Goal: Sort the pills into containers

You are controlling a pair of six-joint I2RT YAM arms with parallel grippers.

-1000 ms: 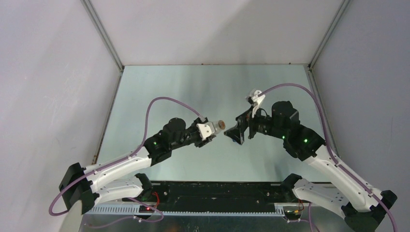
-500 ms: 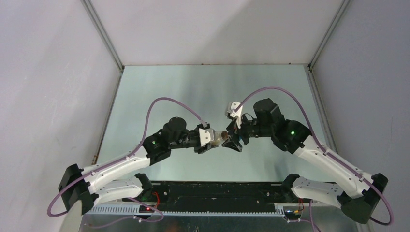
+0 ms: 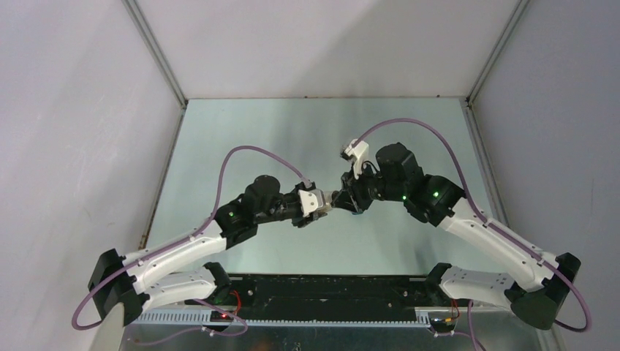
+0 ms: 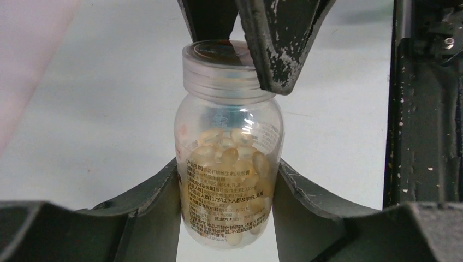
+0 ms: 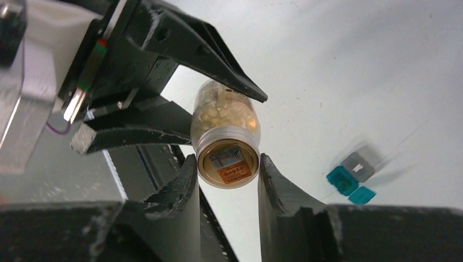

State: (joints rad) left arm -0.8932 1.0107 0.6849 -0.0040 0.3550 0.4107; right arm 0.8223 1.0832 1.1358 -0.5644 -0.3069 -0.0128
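**Top view.** Tabletop (image 3: 292, 131): the left arm (image 3: 183, 248) and right arm (image 3: 482, 230) meet tip to tip above its middle. One pill bottle (image 3: 335, 199) bridges them, clear of the surface, its long axis running left to right.

**Left wrist view.** Left fingers (image 4: 158, 196): pinching the bottle's body from both sides, low on the label. Contents: pale pills (image 4: 232, 153), filling the lower part. Cap (image 4: 218, 68): clear, fitted, pointing toward the right arm. Right fingers (image 4: 278, 49): overlapping the cap's side.

**Right wrist view.** The right fingers flank the cap and appear to touch it on both sides, so they are closed on it. Containers (image 5: 352, 176): small teal-blue case with a grey face, blurred, on the tabletop. It lies right of the bottle and well apart from it, probably nearer the right arm.

**Note.** The cap sits straight ahead between the right fingers, in line with the bottle's axis. A twist about that axis looks like the opening move.
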